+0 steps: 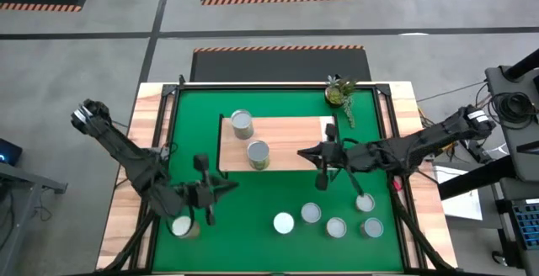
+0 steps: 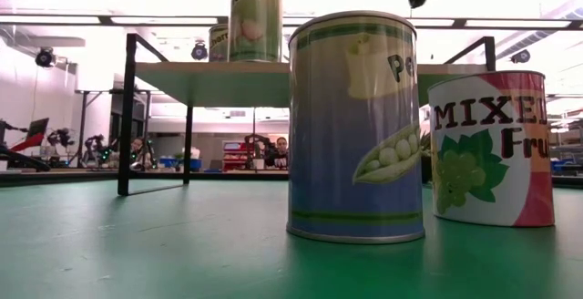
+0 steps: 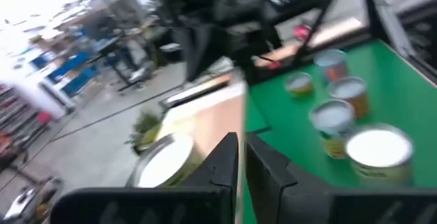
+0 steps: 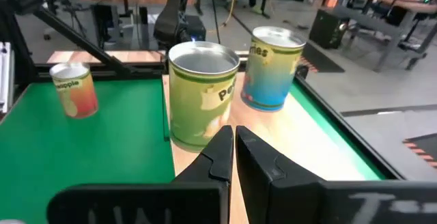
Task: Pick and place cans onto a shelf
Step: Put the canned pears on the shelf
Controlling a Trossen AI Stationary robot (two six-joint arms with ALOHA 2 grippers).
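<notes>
Pea can (image 2: 356, 126) stood nearest low camera on mat. My left pincer (image 1: 205, 193) was clamped empty, lone can (image 1: 181, 225) just beside it. My right pincer (image 1: 321, 175) was shut empty near shelf (image 1: 295, 145), two cans (image 1: 250, 139) there beyond fingertips.

The mat (image 1: 253, 196) centre lies open. Cans (image 1: 324, 219) crowd five o'clock, one can (image 1: 181, 225) at seven; shelf (image 1: 290, 141) at twelve keeps its right half bare.

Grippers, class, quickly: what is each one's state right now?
Left gripper: shut, holding nothing, above the green mat.
Right gripper: shut, holding nothing, at the shelf edge.
</notes>
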